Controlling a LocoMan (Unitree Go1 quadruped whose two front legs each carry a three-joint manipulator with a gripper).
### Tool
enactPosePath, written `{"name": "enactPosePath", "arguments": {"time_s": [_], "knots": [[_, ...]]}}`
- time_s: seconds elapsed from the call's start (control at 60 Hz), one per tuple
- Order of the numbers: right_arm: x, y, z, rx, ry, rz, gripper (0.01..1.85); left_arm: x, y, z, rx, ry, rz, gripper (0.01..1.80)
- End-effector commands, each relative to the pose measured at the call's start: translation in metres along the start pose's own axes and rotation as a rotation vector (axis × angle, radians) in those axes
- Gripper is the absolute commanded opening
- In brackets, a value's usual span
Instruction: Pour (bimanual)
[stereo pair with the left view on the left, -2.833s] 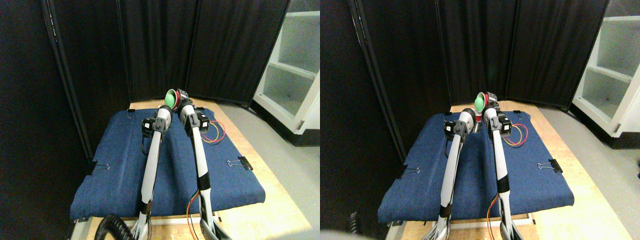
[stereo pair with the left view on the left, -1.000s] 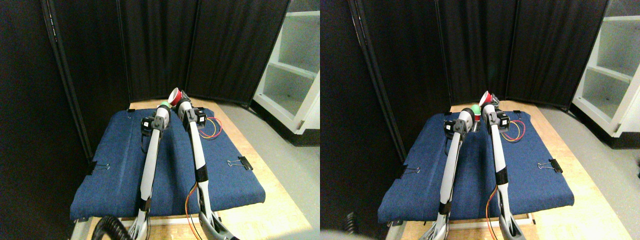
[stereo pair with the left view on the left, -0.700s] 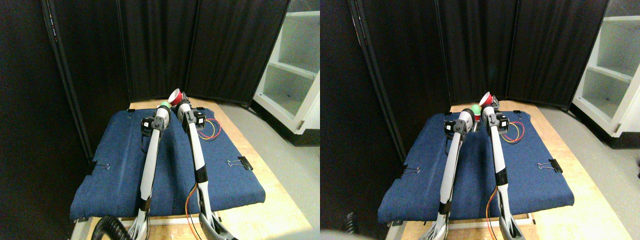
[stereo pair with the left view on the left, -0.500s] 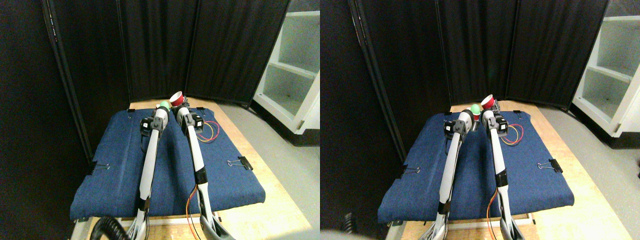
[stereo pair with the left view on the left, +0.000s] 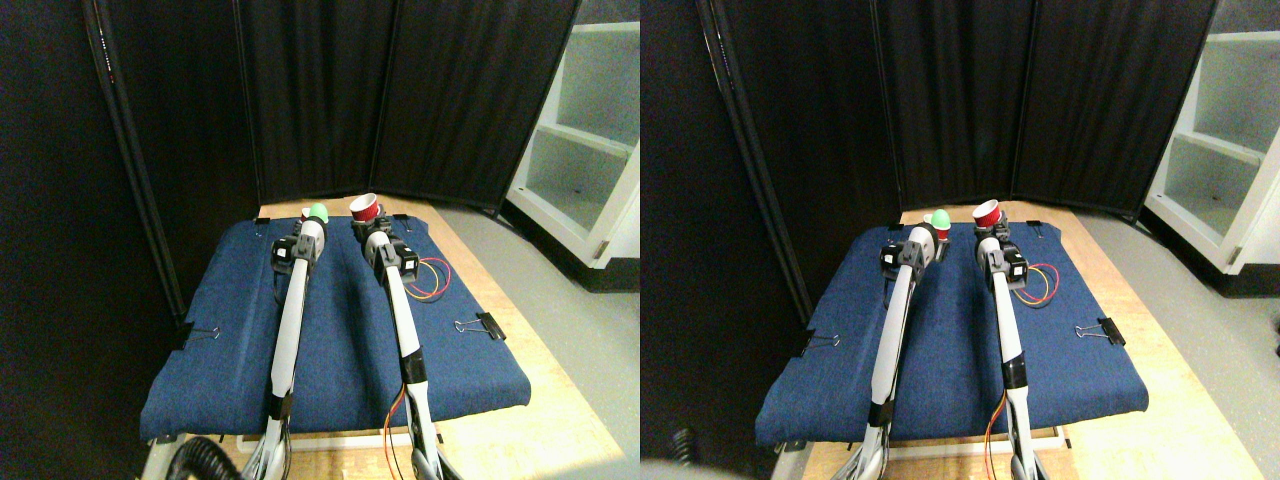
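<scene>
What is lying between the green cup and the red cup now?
Nothing: in the stereo pair view, only bare blue cloth shows between the green cup and the red cup.

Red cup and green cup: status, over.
Left gripper carries the green cup; right gripper carries the red paper cup, roughly upright. Cups apart, side by side above the blue cloth. Nothing between them.

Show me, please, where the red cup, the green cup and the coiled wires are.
red cup (stereo pair with the left view on the left: 364, 208), stereo pair view, outer wall
green cup (stereo pair with the left view on the left: 317, 211), stereo pair view, visible top
coiled wires (stereo pair with the left view on the left: 430, 279), stereo pair view, loop's edge
</scene>
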Motion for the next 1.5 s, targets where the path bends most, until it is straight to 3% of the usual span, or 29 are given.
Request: {"name": "enactPosePath", "arguments": {"time_s": [0.017,0.317,0.85,1.1,1.233,1.5], "knots": [[0.001,0.001,0.003,0.01,-0.021,0.052,0.33,0.006,-0.001,0.005,0.026,-0.044,-0.042,0.33],[0.002,-0.021,0.002,0.052,-0.01,0.042,0.34,0.015,0.021,0.016,-0.011,-0.127,-0.031,0.33],[0.004,-0.045,-0.001,0.094,-0.077,-0.011,0.35,0.026,0.054,0.03,-0.033,-0.192,-0.013,0.33],[0.01,-0.058,0.001,0.114,-0.127,-0.033,0.35,0.033,0.068,0.033,-0.037,-0.212,0.002,0.33],[0.013,-0.066,0.002,0.094,-0.141,-0.035,0.36,0.036,0.069,0.032,-0.058,-0.249,0.015,0.33],[0.016,-0.079,0.003,0.121,-0.189,-0.042,0.35,0.045,0.07,0.025,-0.109,-0.259,0.02,0.33]]}}
